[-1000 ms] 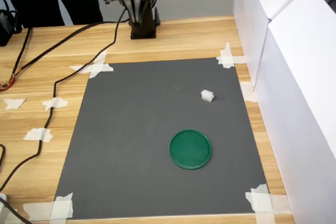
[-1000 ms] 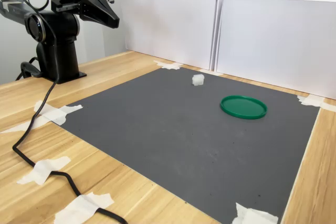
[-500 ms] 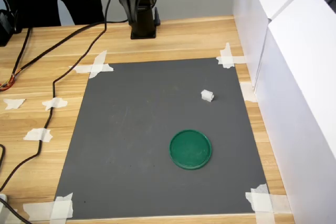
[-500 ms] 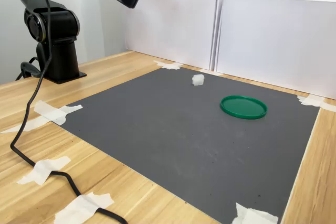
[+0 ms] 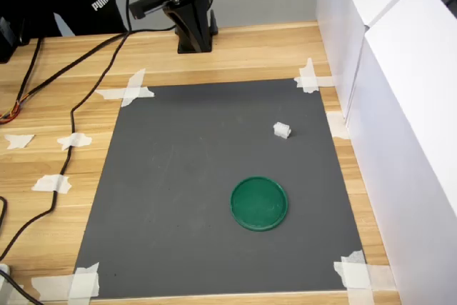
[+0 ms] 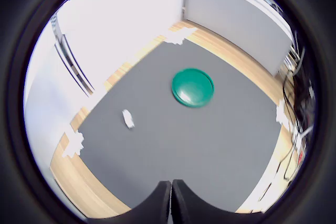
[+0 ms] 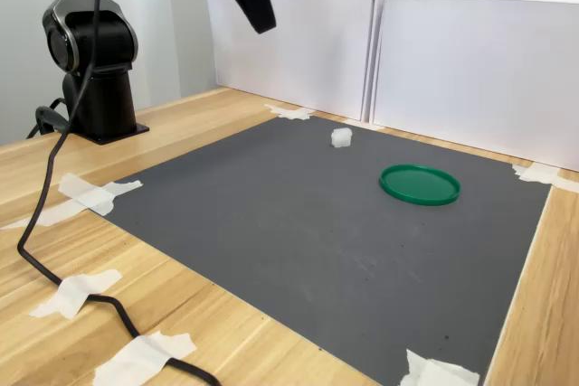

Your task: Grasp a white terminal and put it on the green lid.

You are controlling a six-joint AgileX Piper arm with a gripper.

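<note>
Gripper [image 7: 262, 23] high above mat [image 7: 298, 223], fingers pressed together, empty; terminal [image 7: 341, 137] on mat, well apart from lid [image 7: 419, 183].

Bright, even light across both exterior views, sharp all over, shadows soft and faint. The white panels [image 5: 400, 69] run close to blown out from twelve round to three o'clock in the first exterior view. The wrist view is heavy fisheye: a black ring right round the clock, straight edges bowed. There the white terminal [image 6: 128, 119] and green lid [image 6: 192, 87] smear slightly, and the white walls glare from nine to twelve o'clock.
</note>
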